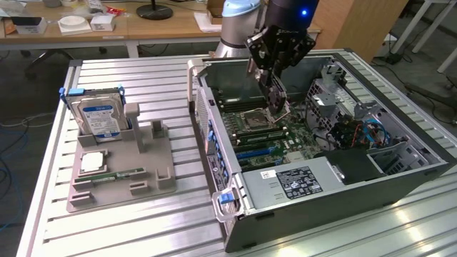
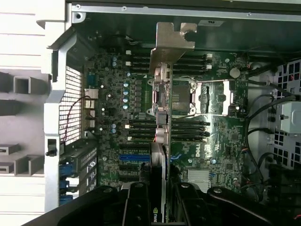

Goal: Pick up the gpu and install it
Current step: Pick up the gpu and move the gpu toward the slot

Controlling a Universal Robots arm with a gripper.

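Note:
My gripper [image 1: 270, 75] hangs above the open computer case [image 1: 314, 187], shut on the gpu [image 1: 275, 99]. The card is a thin dark board with a tan edge, held on edge and tilted above the motherboard [image 1: 282, 131], near the CPU socket [image 1: 253, 119]. In the wrist view the gpu [image 2: 161, 136] runs edge-on away from my gripper [image 2: 162, 200], its silver metal bracket [image 2: 171, 40] at the far end. Below it lie the motherboard [image 2: 221, 136] and its blue and black expansion slots [image 2: 134, 157]. Whether the card touches a slot cannot be told.
A grey parts holder [image 1: 153, 179] sits on the slatted metal table at the exterior view's left. It holds an upright silver hard drive [image 1: 100, 118] and a narrow green memory stick [image 1: 117, 175]. Cables and drive cages [image 1: 357, 131] crowd the case's right side.

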